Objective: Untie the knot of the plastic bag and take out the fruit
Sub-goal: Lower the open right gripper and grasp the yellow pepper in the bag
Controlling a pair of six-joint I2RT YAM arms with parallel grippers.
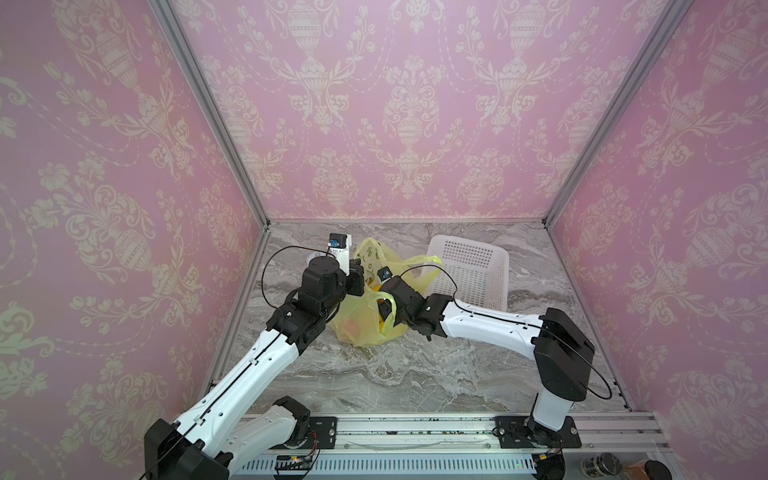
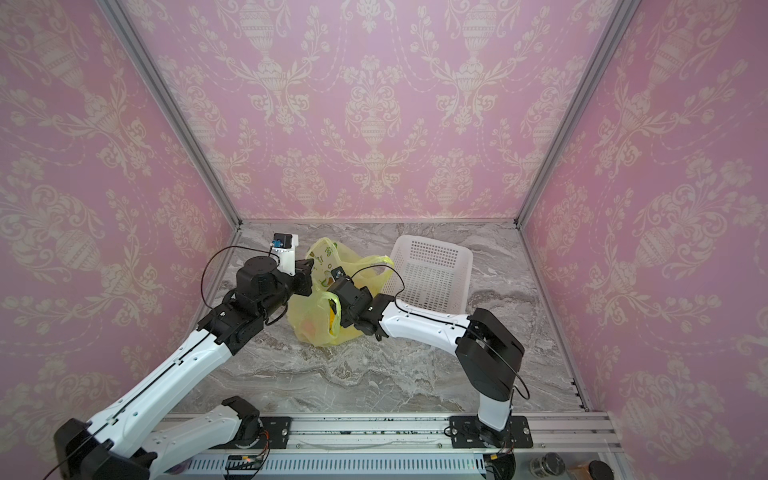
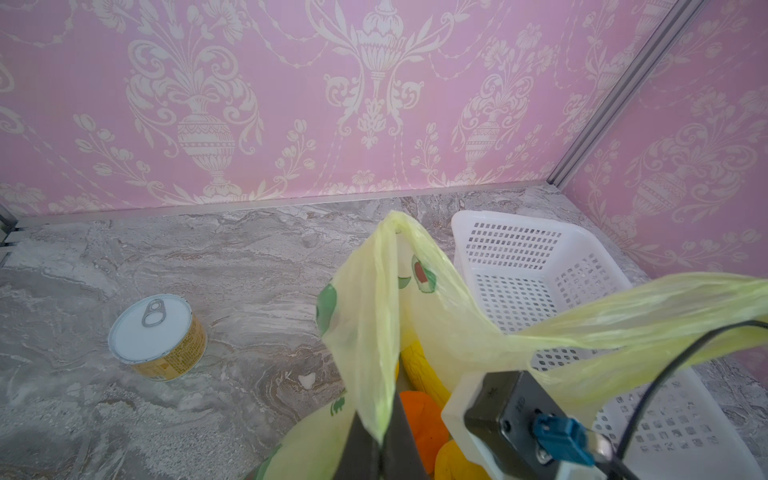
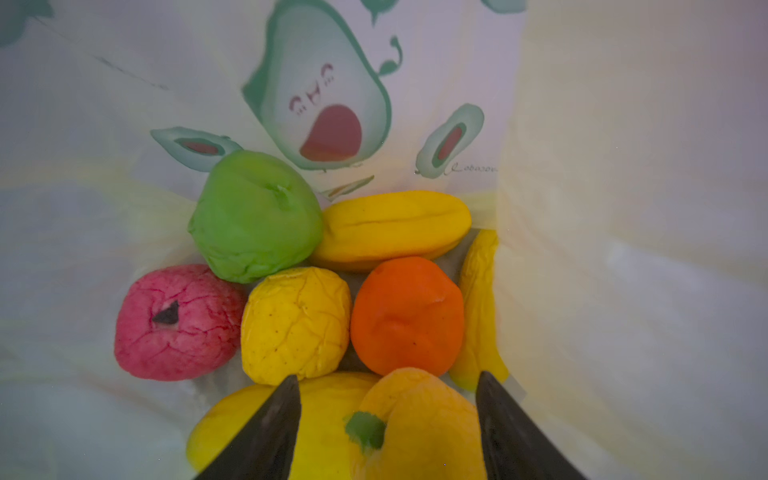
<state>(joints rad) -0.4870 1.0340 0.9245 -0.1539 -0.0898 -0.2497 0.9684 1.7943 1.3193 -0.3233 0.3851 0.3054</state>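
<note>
Now the step in hand looks like taking out the fruit. The plastic bag (image 1: 360,328) sits in the middle of both top views, just left of the white basket (image 1: 471,266). Its mouth is open and I can see no knot anywhere, so the untying looks done.

The left claw (image 3: 379,440) is pressed together on a handle (image 3: 374,299) of the bag. It holds that thin yellow plastic up high, and this keeps the mouth wide. The right claw (image 4: 388,376) is down inside the bag. Its two dark fingers (image 4: 266,428) are spread apart with nothing between them.

Right under it lies a yellow-orange fruit with a green stalk (image 4: 419,428). Past it the other fruit huddles at the bottom of the bag, each touching its neighbours: an orange one (image 4: 407,316), a wrinkly yellow one (image 4: 295,324), a red one (image 4: 178,322), a green one (image 4: 255,216) and a long yellow one (image 4: 390,228).

I think the next move is to go down a little, so one finger sits on each side of the stalk fruit. Then it should squeeze softly and lift straight up through the mouth. It must not catch the thin plastic. The left claw should hold the handle up all the while.
</note>
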